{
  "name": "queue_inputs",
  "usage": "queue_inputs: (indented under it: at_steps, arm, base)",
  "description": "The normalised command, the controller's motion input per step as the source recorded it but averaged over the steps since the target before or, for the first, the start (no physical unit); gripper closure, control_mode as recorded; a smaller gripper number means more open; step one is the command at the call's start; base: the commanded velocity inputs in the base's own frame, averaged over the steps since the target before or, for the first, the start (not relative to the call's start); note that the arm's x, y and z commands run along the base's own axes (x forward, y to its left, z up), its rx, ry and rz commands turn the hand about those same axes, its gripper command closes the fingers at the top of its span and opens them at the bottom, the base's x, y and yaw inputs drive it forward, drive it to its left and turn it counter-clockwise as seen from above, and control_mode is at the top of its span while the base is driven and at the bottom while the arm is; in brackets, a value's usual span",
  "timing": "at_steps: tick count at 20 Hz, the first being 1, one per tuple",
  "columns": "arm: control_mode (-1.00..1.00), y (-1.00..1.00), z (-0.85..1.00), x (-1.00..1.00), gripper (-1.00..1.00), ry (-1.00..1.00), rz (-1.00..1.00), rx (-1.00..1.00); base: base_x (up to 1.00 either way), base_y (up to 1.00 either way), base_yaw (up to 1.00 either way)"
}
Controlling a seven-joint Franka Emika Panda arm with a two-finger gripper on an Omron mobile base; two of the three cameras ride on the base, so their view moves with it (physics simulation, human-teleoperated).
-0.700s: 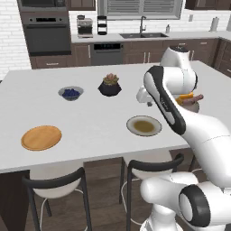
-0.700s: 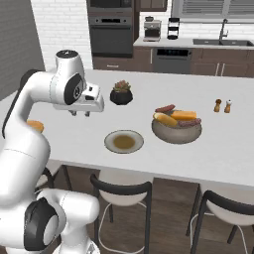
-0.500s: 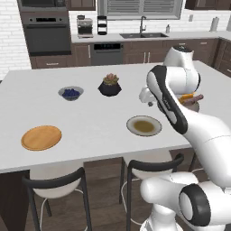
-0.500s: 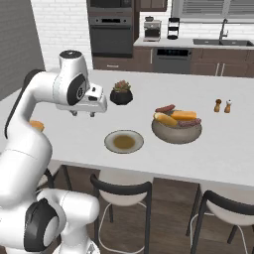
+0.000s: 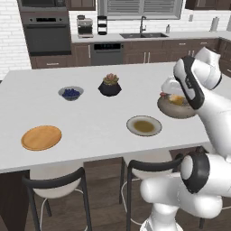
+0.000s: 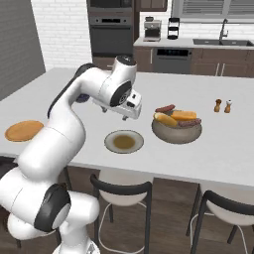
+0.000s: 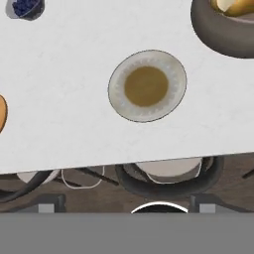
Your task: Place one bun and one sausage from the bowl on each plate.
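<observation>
The tan-grey bowl (image 6: 176,132) stands right of centre on the white island and holds orange buns (image 6: 183,115) and dark sausages (image 6: 164,108). The pale grey plate with a brown centre (image 6: 124,142) lies just left of it, near the front edge; the hand view looks straight down on this plate (image 7: 147,85), with the bowl (image 7: 218,34) at the top right. The wooden plate (image 5: 41,137) lies far left. My gripper (image 6: 124,115) hangs open and empty above the grey plate.
A small bowl of blue berries (image 5: 71,93) and a black plant pot (image 5: 110,85) stand at the back of the island. Salt and pepper shakers (image 6: 223,105) sit right of the bowl. Dark stools (image 6: 121,191) line the island's front edge.
The arm has swung my hand to the right, from above the island's middle to above the grey plate. The dishes have not moved.
</observation>
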Motion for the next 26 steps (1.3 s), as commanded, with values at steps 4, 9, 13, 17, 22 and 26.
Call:
queue_inputs:
  at_steps: [4,9,13,17,22,26]
  arm:
    - [-1.00,-0.92,0.00,0.52,-1.00,0.10,-0.20,0.23]
    - [-1.00,-0.69,0.00,0.46,-1.00,0.08,-0.21,0.14]
    - [-1.00,-0.42,-0.17,0.44,-1.00,0.01,-0.13,0.02]
    - [-1.00,-0.17,-0.60,0.44,-1.00,0.00,-0.12,-0.04]
    - [-1.00,-0.03,-0.57,0.56,-1.00,0.00,-0.13,-0.11]
    - [-1.00,-0.08,-0.36,0.67,-1.00,0.00,-0.13,-0.11]
  base:
    - [0.00,0.00,0.00]
    - [0.00,0.00,0.00]
    - [0.00,0.00,0.00]
    - [0.00,0.00,0.00]
    - [0.00,0.00,0.00]
    - [0.00,0.00,0.00]
